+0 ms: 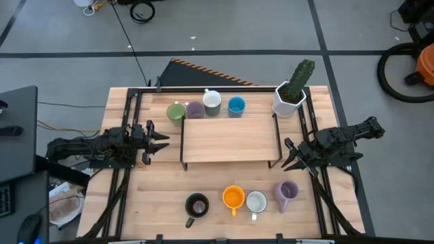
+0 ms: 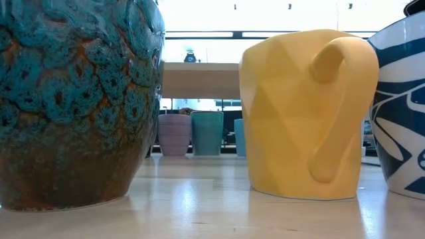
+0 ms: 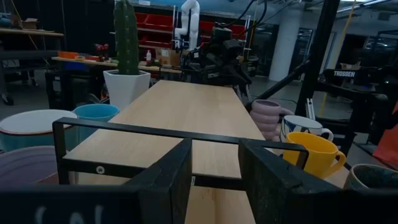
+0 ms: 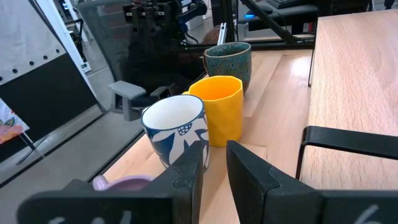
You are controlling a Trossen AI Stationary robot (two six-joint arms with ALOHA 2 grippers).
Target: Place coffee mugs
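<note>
Evidently no mug is in hand yet. The left gripper (image 1: 161,140) hovers at the left end of the raised wooden shelf (image 1: 230,141), the right gripper (image 1: 287,154) at its right end. Both have their fingers somewhat apart with nothing between them.

Four mugs stand in a row on the table's near side: dark glazed mug (image 1: 197,205), orange mug (image 1: 233,197), white patterned mug (image 1: 255,201) and lavender mug (image 1: 287,192). Four more stand behind the shelf: green mug (image 1: 176,113), second lavender mug (image 1: 194,109), white mug (image 1: 211,102) and blue mug (image 1: 236,106).

I judge the step in hand to be a first pick, and the lavender mug closest to the right gripper is the likely choice. I would come down on it from above and pinch one wall at the rim, on the side away from the handle and from the white patterned mug, which stands just beside it.

The shelf's black frame (image 1: 279,139) stands just beside the right gripper, so I would lift clear before swinging. The cactus pot (image 1: 287,102) crowds the far right corner.
</note>
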